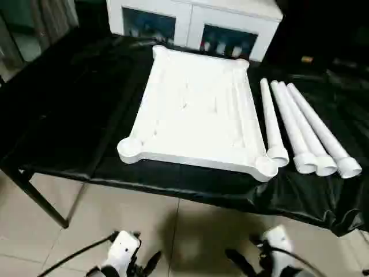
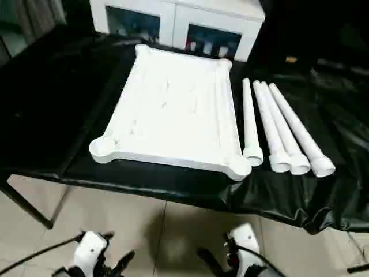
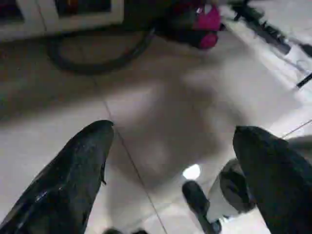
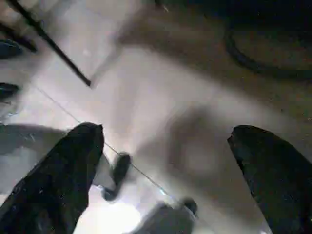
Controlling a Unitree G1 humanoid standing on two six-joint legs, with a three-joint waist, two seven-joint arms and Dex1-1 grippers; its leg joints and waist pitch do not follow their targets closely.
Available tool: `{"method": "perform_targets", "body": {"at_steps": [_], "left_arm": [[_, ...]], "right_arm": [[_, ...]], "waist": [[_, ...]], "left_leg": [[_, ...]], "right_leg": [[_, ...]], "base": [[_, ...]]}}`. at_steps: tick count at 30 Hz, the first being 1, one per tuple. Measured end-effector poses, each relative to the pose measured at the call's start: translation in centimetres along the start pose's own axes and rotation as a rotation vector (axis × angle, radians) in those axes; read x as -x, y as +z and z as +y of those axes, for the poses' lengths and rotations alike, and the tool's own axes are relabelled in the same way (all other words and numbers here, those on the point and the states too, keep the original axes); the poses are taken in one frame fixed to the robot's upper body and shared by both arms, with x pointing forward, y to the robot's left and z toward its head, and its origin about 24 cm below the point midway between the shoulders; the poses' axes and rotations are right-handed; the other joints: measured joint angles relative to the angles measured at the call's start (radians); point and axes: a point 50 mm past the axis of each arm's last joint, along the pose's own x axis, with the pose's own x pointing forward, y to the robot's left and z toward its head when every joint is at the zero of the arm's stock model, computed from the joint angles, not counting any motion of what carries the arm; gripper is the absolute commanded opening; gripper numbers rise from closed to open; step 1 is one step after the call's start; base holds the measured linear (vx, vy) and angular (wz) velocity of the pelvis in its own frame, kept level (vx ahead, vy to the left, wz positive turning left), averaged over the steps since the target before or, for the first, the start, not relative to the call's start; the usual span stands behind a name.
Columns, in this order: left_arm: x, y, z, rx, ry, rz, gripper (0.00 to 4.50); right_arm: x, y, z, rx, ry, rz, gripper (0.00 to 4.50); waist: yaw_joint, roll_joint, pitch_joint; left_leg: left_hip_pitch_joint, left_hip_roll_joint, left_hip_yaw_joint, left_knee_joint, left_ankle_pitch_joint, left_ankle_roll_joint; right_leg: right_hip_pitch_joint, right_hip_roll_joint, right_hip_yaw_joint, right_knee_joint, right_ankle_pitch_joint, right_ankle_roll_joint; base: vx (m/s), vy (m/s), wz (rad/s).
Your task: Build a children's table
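Children's table top [image 1: 196, 112] lies underside up, four legs [image 1: 305, 130] beside it; both jaws wide, empty. Next: grasp a leg.

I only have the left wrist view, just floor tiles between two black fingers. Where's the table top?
Observer: The white table top lies ribbed side up on the black-cloth work table, ahead of both arms.
Operator: And the legs?
Observer: Four white legs lie side by side to its right, none fitted.
Operator: Is the right pincer holding anything?
Observer: No, the right pincer is open over the floor, holding nothing.
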Motion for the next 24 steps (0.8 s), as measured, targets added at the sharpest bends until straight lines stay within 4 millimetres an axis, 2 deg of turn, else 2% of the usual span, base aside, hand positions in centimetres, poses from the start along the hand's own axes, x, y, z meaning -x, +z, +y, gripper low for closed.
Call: {"method": "perform_targets", "body": {"at_steps": [1,2,6,8,11,12,14,15,18,20,24], "left_arm": [[0.6,1.2,0.0,-0.010,-0.005,-0.052,4.41],[1.4,3.4,0.2,-0.009,-0.003,-0.148,4.41],[2.2,9.2,1.2,-0.063,0.009,-0.345,4.41],[2.1,11.8,1.4,-0.095,0.019,-0.415,4.41],[0.8,16.1,2.6,-0.121,0.116,-0.564,4.41],[0.3,17.3,3.0,-0.139,0.141,-0.598,4.41],[-0.7,19.5,3.6,-0.161,0.199,-0.643,4.41],[-1.0,19.9,3.8,-0.162,0.217,-0.646,4.41],[-2.5,19.6,4.7,-0.120,0.294,-0.589,4.41],[-3.9,19.9,5.0,-0.081,0.342,-0.570,4.41],[-5.0,19.8,4.9,-0.080,0.401,-0.534,4.41]], "right_arm": [[0.7,1.4,0.4,0.027,0.045,-0.040,4.50],[1.8,3.5,0.9,0.065,0.093,-0.107,4.50],[3.2,9.2,0.6,0.133,0.099,-0.321,4.50],[4.0,12.9,-0.7,0.174,0.007,-0.457,4.50],[4.1,17.2,-2.2,0.194,-0.159,-0.596,4.50],[3.8,18.0,-2.5,0.193,-0.204,-0.609,4.50],[2.9,18.6,-3.1,0.186,-0.325,-0.602,4.50],[2.6,18.4,-3.4,0.178,-0.364,-0.587,4.50],[1.6,17.3,-4.9,0.142,-0.545,-0.544,4.50],[0.0,16.3,-5.6,0.065,-0.633,-0.505,4.50],[-2.1,15.3,-4.6,0.012,-0.606,-0.461,4.50]], "waist": [[0.001,0.001,0.002],[0.003,0.001,0.004],[0.003,-0.002,0.001],[0.001,-0.001,0.002],[-0.001,-0.006,0.000],[-0.001,-0.008,-0.001],[0.000,-0.013,-0.004],[0.000,-0.013,-0.004],[-0.001,-0.015,-0.005],[-0.004,-0.015,-0.005],[-0.006,-0.015,-0.005]], "left_leg": [[0.000,0.000,0.000,-0.001,0.000,0.000],[-0.001,0.000,0.000,-0.002,0.000,0.001],[0.003,0.000,0.000,-0.001,0.001,-0.001],[0.003,0.000,0.000,0.003,0.002,-0.002],[0.006,0.000,0.000,0.009,0.006,-0.005],[0.006,0.000,0.000,0.008,0.008,-0.007],[0.007,0.000,0.000,0.008,0.012,-0.011],[0.007,0.001,0.000,0.008,0.012,-0.011],[0.005,0.001,0.000,0.008,0.013,-0.013],[0.004,0.001,0.000,0.010,0.014,-0.014],[0.001,0.001,0.000,0.011,0.015,-0.012]], "right_leg": [[0.000,0.000,0.000,-0.001,0.000,0.000],[-0.001,0.000,0.000,-0.001,0.000,0.000],[0.002,0.001,0.000,0.002,0.000,-0.001],[0.001,0.001,0.003,0.006,0.001,-0.002],[0.000,0.001,0.004,0.016,0.002,-0.002],[0.000,0.001,0.004,0.018,0.002,-0.002],[-0.001,0.001,0.004,0.022,0.002,-0.002],[-0.002,0.002,0.004,0.023,0.002,-0.002],[-0.004,0.002,0.004,0.025,0.002,-0.002],[-0.006,0.002,0.005,0.027,0.002,-0.002],[-0.010,0.002,0.005,0.030,0.002,-0.002]], "base": [[0.000,0.000,0.00],[0.000,0.000,0.00],[0.000,0.000,0.00],[0.000,0.000,0.00],[0.000,0.000,0.00],[0.000,0.000,0.00],[0.000,0.000,0.00],[0.000,0.000,0.00],[0.000,0.000,0.00],[0.000,0.000,0.00],[0.000,0.000,0.00]]}}
